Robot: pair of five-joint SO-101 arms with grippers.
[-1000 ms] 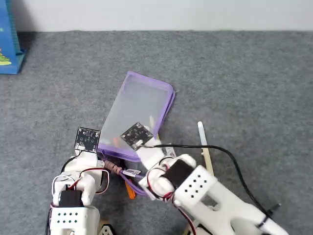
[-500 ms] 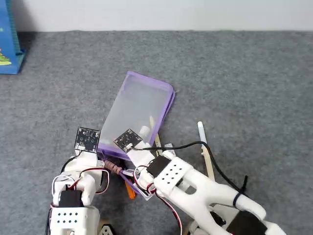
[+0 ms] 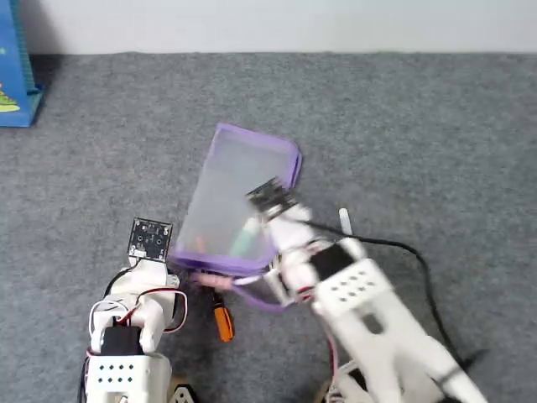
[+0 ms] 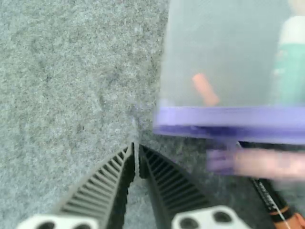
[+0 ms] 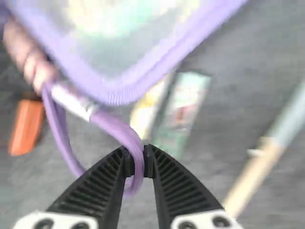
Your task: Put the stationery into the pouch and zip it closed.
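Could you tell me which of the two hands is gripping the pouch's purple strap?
The right hand, shut on the purple strap; the left hand is shut on nothing, beside the pouch.

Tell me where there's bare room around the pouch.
Free: between the blue box and the pouch, from the pouch to the back wall, and right of the white pen. Crowded: the near side, with the right gripper on the strap, the orange marker and the left gripper.

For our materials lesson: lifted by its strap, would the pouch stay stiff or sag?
Probably sags: the strap curls limply through the right gripper. The pouch looks thin and see-through, likely light; the green item lies under it.
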